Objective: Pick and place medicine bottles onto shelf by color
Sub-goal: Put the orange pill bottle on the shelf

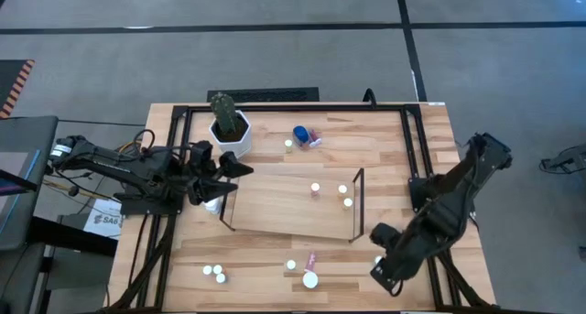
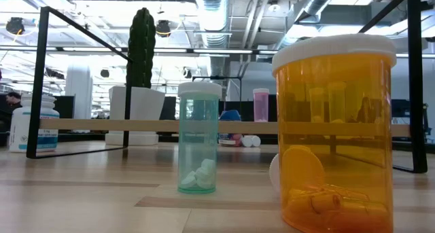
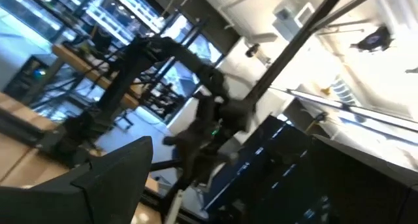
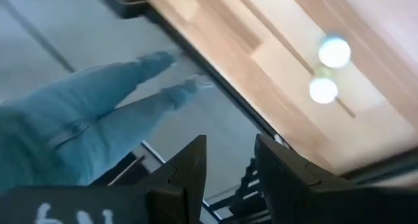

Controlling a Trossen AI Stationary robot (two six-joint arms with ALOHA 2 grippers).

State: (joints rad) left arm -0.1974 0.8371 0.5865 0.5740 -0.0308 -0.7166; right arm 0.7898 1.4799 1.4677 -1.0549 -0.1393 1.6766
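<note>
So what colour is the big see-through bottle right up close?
Orange, with a white cap: the big bottle shows best in the low view.

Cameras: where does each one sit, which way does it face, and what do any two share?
High: overhead, straight down on the table; both arms show, left gripper by the cactus, right gripper on the right side.
Low: table-top height, level across; orange bottle and teal bottle close; no arm.
Left wrist: tilted up into the room; part of its own gripper.
Right wrist: past its fingers at the table edge, two white caps, a person's legs.
Shared: cactus, high and low.
</note>
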